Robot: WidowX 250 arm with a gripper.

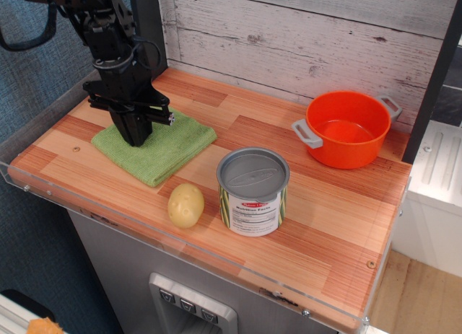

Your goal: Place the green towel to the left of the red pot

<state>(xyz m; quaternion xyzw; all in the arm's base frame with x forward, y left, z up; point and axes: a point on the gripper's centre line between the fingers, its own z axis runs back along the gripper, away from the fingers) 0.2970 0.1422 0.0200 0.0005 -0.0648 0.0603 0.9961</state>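
Observation:
The green towel (167, 148) lies flat and folded at the left of the wooden counter. My black gripper (136, 136) stands on the towel's left part, pointing straight down, its fingers drawn together and pressed into the cloth. The fingertips look closed on the fabric, though the cloth still lies flat. The red pot (347, 128), orange-red with grey side handles, sits empty at the back right, far from the towel.
A grey-lidded labelled tin can (253, 190) stands in the middle front. A yellow potato (186, 205) lies left of it, just in front of the towel. A white plank wall runs behind; a clear plastic rim (86, 204) edges the counter.

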